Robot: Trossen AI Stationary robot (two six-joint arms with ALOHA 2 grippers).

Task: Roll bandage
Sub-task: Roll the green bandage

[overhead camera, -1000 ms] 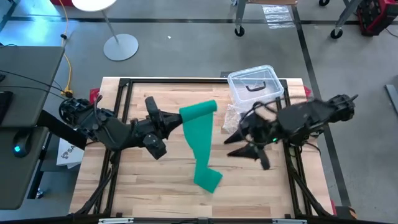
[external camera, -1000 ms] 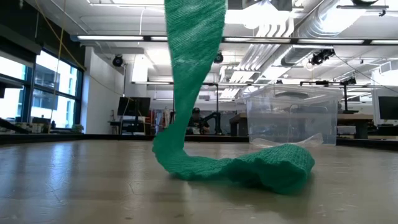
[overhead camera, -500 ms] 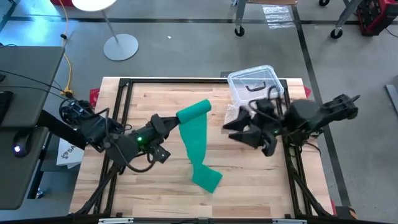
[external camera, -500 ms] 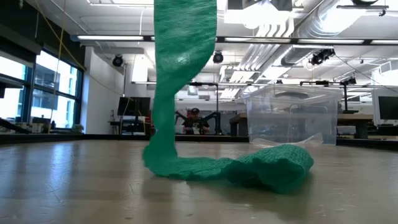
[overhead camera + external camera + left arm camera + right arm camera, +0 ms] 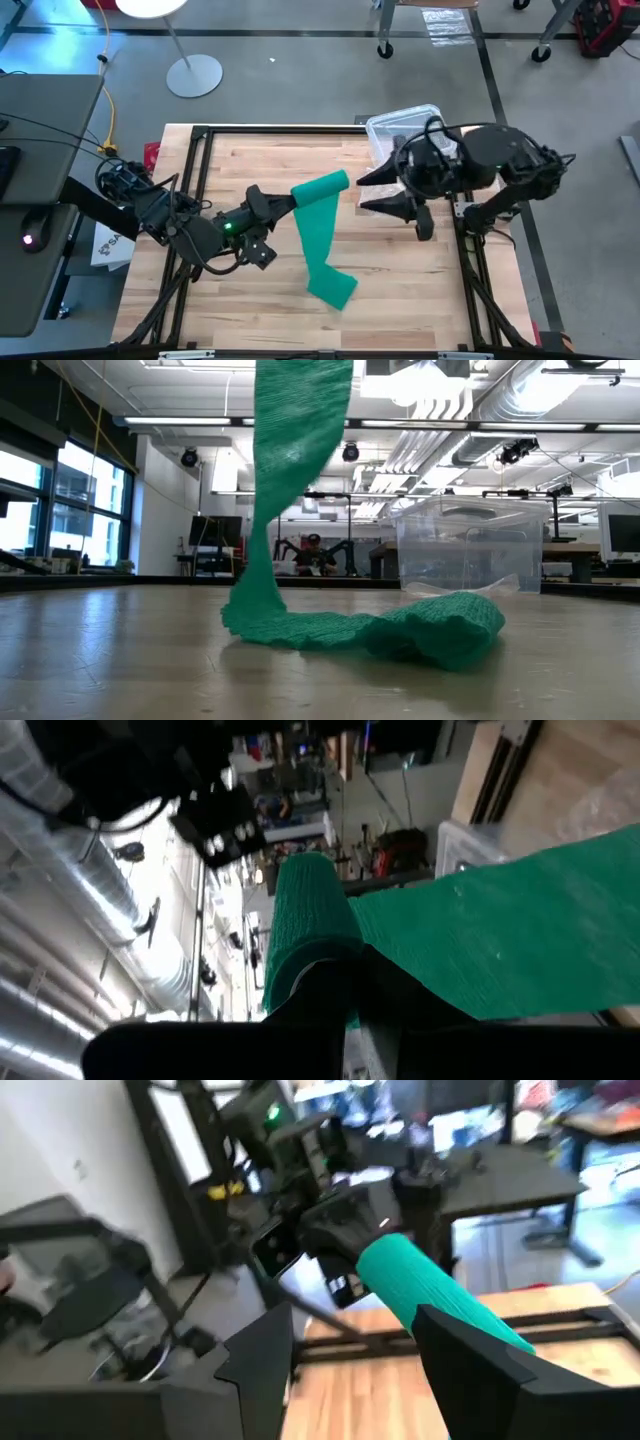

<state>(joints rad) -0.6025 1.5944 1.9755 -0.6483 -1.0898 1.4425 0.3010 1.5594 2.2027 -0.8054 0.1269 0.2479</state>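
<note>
The green bandage has a rolled end (image 5: 322, 188) held high over the table's middle, with my left gripper (image 5: 287, 200) shut on it. From the roll the flat strip (image 5: 298, 440) hangs down, and its loose lower end (image 5: 333, 288) lies bunched on the wood (image 5: 440, 628). My right gripper (image 5: 383, 192) hovers open to the roll's right, level with it and apart from it. In the right wrist view the roll (image 5: 430, 1292) shows beyond its spread fingers. My left gripper has the roll's end nearest the table's left (image 5: 300, 965) between its shut fingers (image 5: 345, 995). The fingers come in about level from the table's left, along the roll's axis. The roll is lifted clear, and the strip (image 5: 500, 945) runs off it down to the table.
A clear plastic box (image 5: 408, 132) with a black handle stands at the far right of the table, just behind my right gripper. Crinkly clear plastic (image 5: 600, 805) lies beside it. Black frame rails (image 5: 200, 180) run along the table's edges.
My right gripper has risen and gone toward the far edge, up beside the roll, and has turned level. My left gripper has rolled about its own axis, turning the roll with it. The foot of the hanging strip has slid a little toward the table's left.
</note>
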